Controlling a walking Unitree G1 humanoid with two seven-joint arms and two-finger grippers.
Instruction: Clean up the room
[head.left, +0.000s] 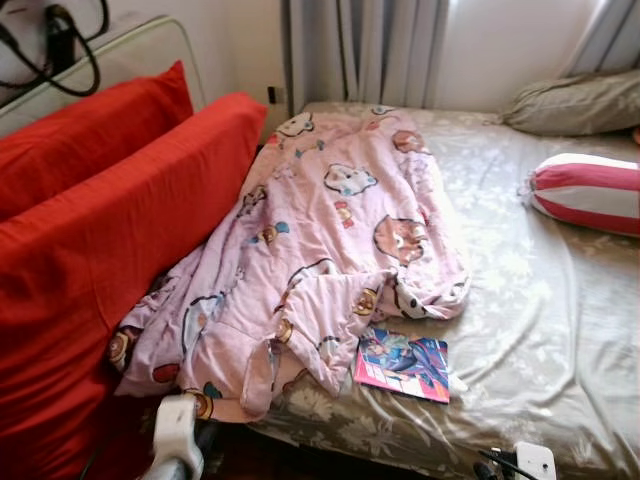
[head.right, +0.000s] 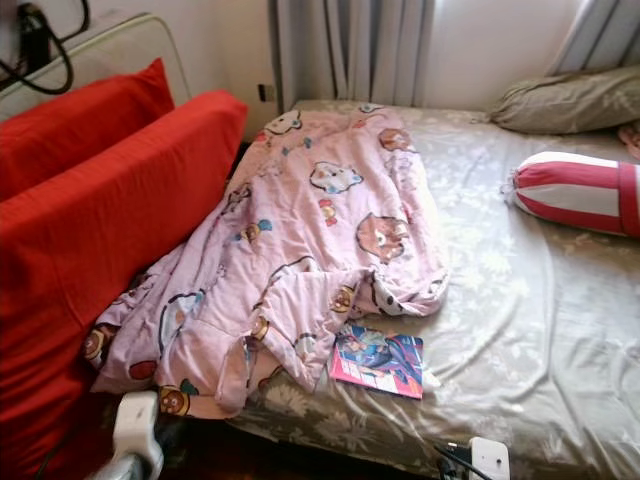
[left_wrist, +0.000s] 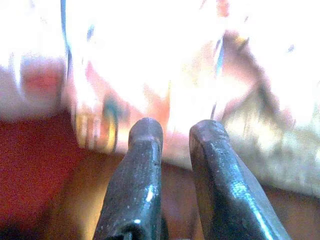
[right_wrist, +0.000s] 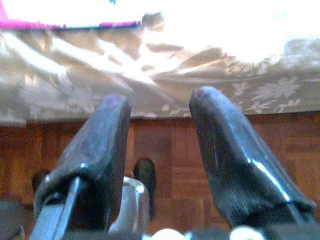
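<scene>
Bedding dominates the scene: a rumpled pink blanket (head.left: 320, 250) printed with cartoon animals lies heaped along the left side of the bed (head.left: 560, 330), running from the head end by the curtains (head.left: 370, 50) down to the near corner, where a fold hangs over the edge. Just beside its lower edge, on the grey-beige floral sheet, a thin magazine (head.left: 402, 365) with a pink border and a colourful cartoon cover lies flat; its lettering is too small to read. Further off, a red-and-white striped bolster (head.left: 585, 192) rests at the right side of the bed, and a grey-green pillow (head.left: 575, 103) lies behind it near the wall. Two large red cushions (head.left: 110, 230) stand on edge against the bed's left side, touching the blanket. Low at the near edge, the left pincer (left_wrist: 175, 131) points at the hanging blanket, its fingers slightly apart and pinching nothing. The right pincer (right_wrist: 157, 102) is spread wide, empty, aimed at the bed's front edge above a wooden parquet floor (right_wrist: 170, 150). Black cables (head.left: 60, 45) hang at the upper left wall
</scene>
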